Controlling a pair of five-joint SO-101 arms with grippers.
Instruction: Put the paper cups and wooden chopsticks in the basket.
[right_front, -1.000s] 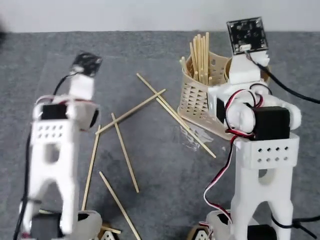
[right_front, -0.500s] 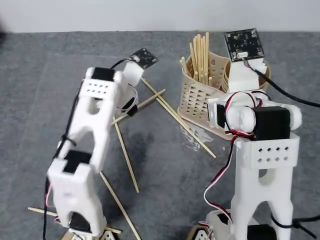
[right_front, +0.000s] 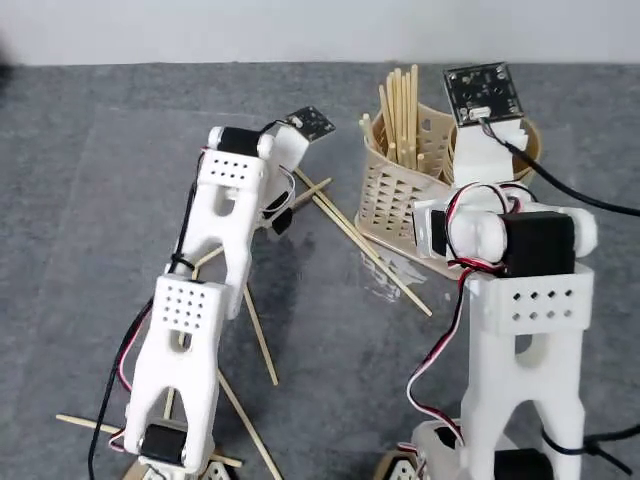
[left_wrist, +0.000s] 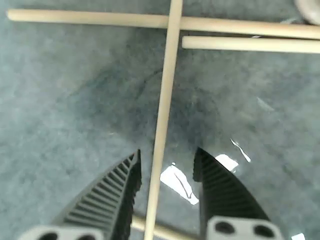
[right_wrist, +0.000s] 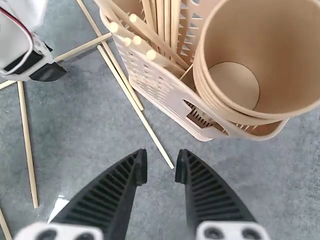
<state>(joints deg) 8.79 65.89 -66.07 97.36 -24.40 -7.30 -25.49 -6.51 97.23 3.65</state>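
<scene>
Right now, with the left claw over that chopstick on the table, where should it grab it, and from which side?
Probably the bare stretch of the chopstick lying between the fingers of the open left gripper, coming straight down, one finger on each side. It lies flat on the table, so only its sides are free; farther along it crosses another chopstick.

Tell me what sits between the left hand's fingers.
In the left wrist view, one wooden chopstick lies on the grey mat, running lengthwise between the left hand's open fingers.
</scene>
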